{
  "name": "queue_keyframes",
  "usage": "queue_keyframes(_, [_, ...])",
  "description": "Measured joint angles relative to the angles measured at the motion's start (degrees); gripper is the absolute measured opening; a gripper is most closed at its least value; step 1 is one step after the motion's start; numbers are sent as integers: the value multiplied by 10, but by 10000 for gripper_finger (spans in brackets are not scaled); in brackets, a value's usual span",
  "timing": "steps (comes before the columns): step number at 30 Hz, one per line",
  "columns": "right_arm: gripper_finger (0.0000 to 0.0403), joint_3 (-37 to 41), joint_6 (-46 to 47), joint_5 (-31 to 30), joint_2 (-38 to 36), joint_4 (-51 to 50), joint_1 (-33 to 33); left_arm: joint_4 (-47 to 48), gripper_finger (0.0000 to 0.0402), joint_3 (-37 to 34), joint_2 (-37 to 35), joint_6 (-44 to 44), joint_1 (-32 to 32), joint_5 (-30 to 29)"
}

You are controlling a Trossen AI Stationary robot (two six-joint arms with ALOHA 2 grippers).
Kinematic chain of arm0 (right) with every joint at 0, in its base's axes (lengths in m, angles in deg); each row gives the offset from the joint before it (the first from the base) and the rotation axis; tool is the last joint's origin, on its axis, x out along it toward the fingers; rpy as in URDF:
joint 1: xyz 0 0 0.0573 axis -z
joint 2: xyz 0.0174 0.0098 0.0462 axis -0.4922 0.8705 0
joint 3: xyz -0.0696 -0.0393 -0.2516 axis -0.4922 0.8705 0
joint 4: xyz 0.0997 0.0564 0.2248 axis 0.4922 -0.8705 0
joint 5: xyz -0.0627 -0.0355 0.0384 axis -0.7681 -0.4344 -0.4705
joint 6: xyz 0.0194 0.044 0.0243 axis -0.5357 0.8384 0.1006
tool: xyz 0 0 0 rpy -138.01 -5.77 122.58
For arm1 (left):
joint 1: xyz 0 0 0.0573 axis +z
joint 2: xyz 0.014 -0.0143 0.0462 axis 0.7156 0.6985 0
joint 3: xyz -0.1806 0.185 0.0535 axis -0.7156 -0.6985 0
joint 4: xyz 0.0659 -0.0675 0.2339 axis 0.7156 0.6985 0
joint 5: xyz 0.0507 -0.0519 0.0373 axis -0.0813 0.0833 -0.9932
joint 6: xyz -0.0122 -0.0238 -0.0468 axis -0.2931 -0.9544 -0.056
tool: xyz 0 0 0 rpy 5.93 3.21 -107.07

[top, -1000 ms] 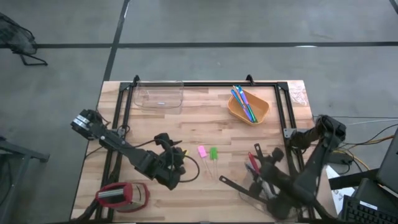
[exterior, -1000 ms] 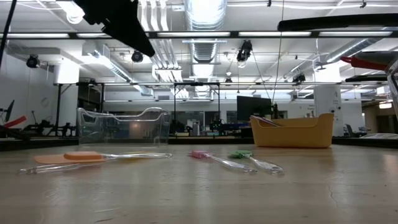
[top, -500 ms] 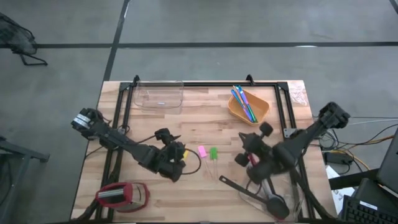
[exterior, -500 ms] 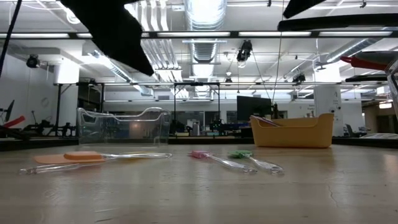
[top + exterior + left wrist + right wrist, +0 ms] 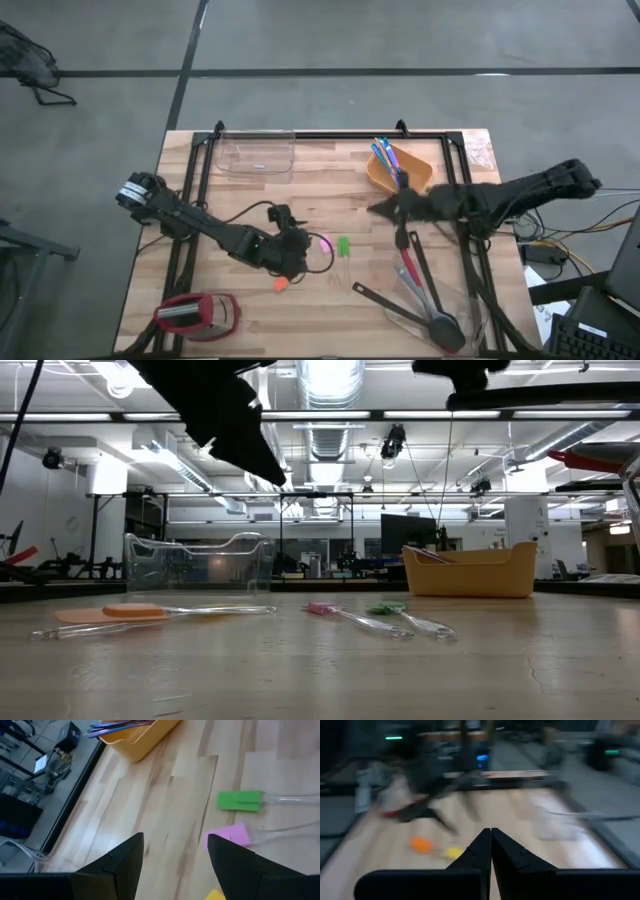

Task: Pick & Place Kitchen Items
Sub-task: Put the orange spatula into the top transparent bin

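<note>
Swinging up from the black spoons (image 5: 420,300), the right gripper (image 5: 378,208) is carrying nothing, jaws together, while the left gripper (image 5: 296,250), jaws apart, is hovering beside the pink spatula (image 5: 325,243); only sticks (image 5: 390,163) are lying in the orange tub (image 5: 420,180).

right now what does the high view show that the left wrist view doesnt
Only the high view: the clear tub, the red-and-black object, the black spoons and red spatula at the right, an orange piece, and the right gripper, shut and empty, near the orange tub.

Only the left wrist view: the left gripper up close, fingers open over bare wood, and a yellow piece.

Both: the orange tub with its sticks, the green piece and the pink piece.
</note>
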Motion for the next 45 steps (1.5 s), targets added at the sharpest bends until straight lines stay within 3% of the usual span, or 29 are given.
queue_keyframes(8, [8,111,-41,17,-193,0,27,-31,227,-18,-18,16,22,8])
queue_keyframes(13, [8,155,-57,20,-289,0,31,-128,227,-55,-38,57,50,95])
queue_keyframes(18, [8,182,-60,25,-349,-5,31,-186,227,-92,-57,70,75,99])
queue_keyframes(22, [8,196,-61,24,-389,-26,31,-202,227,-102,-66,45,96,155])
queue_keyframes(34, [8,246,-95,25,-562,-80,31,-222,227,-110,-67,38,128,144])
queue_keyframes(45, [8,273,-100,17,-537,-110,31,-320,227,-131,-67,71,151,149])
